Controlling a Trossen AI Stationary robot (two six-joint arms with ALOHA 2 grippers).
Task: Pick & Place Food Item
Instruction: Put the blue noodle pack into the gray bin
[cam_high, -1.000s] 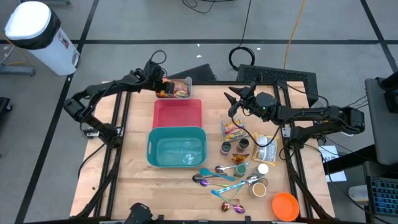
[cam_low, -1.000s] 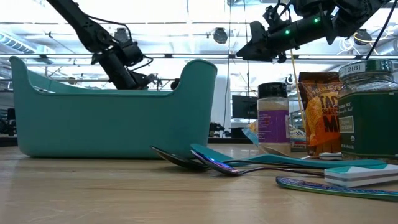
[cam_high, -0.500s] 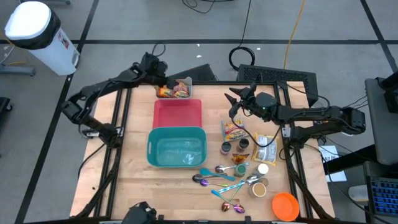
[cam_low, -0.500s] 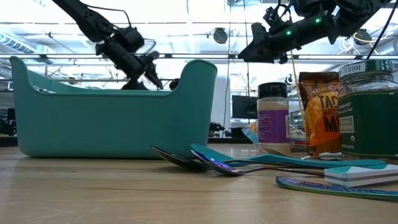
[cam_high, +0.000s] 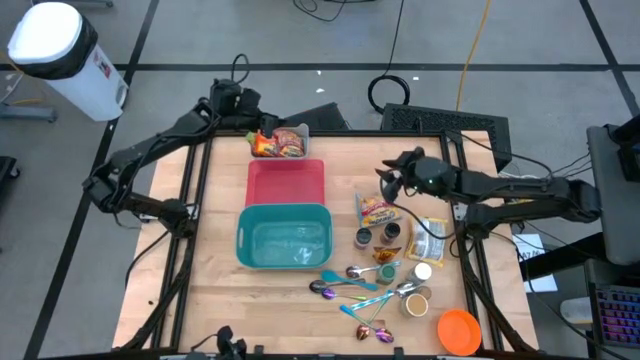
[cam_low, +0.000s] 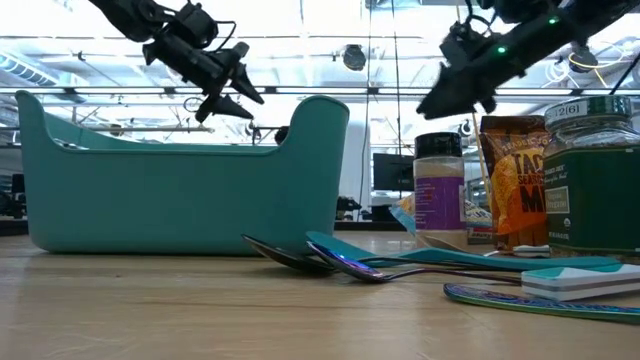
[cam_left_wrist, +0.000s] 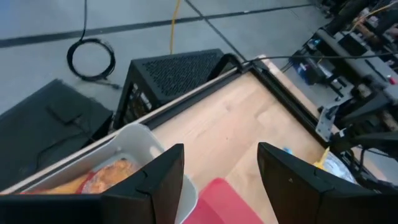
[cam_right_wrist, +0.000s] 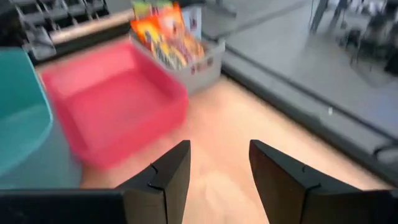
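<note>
Our left gripper, released, hangs beside the snack tray; our right gripper, released and empty, could nudge the chip bag off the counter.

Four views of one table
Overhead looks straight down; low camera sits at tabletop level, close in front of the teal bin; both wrist cameras share the red bin.

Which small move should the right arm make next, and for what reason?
Probably lower the right gripper toward the snack packet beside the red bin. Its jaws are open and empty, hanging above the table just beyond that packet, while the left gripper waits by the white tray.
</note>
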